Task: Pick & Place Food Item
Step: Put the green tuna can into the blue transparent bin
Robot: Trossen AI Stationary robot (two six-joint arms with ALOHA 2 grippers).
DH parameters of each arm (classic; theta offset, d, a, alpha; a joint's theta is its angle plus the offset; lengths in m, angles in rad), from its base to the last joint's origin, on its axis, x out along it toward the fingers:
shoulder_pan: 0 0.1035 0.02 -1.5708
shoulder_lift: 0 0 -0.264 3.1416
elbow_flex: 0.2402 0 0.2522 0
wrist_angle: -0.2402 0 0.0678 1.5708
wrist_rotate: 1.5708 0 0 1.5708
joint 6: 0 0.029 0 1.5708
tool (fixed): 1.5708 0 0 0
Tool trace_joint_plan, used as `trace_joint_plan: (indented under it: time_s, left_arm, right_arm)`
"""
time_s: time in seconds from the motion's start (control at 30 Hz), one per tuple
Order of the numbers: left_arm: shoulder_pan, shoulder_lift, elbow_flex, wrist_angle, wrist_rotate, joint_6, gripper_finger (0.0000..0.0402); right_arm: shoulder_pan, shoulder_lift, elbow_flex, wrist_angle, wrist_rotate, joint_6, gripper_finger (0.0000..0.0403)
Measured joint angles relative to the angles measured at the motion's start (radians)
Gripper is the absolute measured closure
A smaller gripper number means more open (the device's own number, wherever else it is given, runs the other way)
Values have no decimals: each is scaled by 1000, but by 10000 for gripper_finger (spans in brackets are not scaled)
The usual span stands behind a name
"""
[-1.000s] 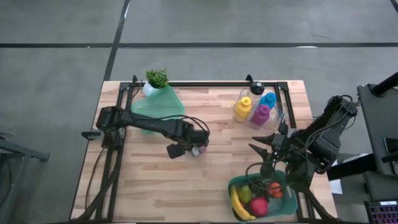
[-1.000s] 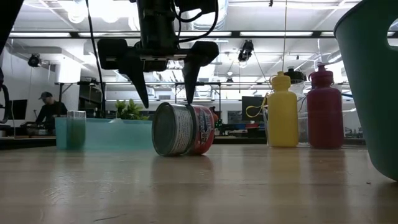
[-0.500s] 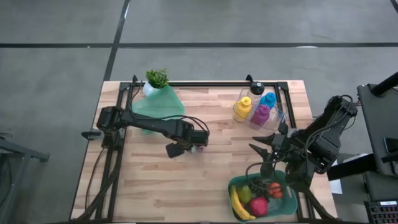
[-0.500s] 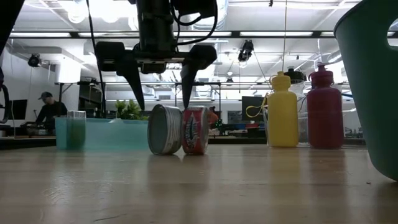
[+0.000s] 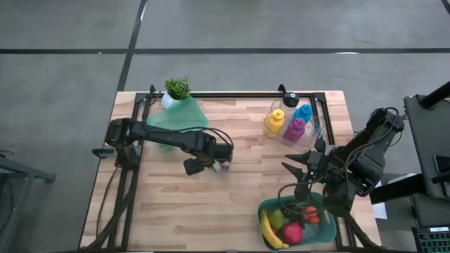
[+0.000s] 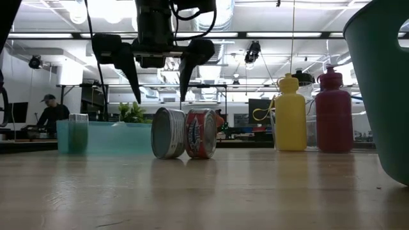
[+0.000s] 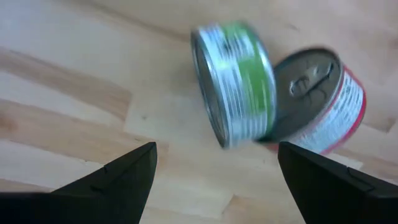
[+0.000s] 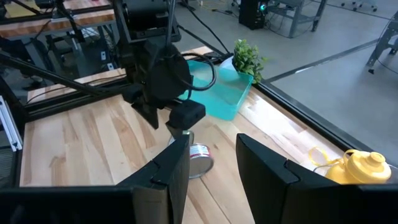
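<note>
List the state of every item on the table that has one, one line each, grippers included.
Left gripper: open, above the cans, holding nothing.
Right gripper: fingers close together, empty, above the basket.
Green-labelled tin can: on its side, touching the red one.
Red-labelled tin can: on its side, lid unopened.
Green plastic basket: holds fruit.
Yellow bottle: upright, capped.
Magenta bottle: upright, capped.

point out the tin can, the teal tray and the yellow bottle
tin can (image 6: 185, 133), low view, on its label side.
teal tray (image 6: 105, 137), low view, on its front wall.
yellow bottle (image 6: 290, 118), low view, on its body.
</note>
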Motion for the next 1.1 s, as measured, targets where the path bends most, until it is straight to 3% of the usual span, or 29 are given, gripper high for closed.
trace_joint_plan:
  time_s: [0.47,0.7,0.9,1.1]
  left_arm:
    - [96,6,-6,9,-42,142,61]
    - [92,7,-69,77,4,124,61]
    - [89,7,-146,212,106,129,61]
    - [67,7,-192,270,112,114,61]
  right_arm:
    - [0,0,0,0,0,0,278]
    - [0,0,0,0,0,0,278]
    - [0,0,0,0,0,0,278]
    - [0,0,0,0,0,0,278]
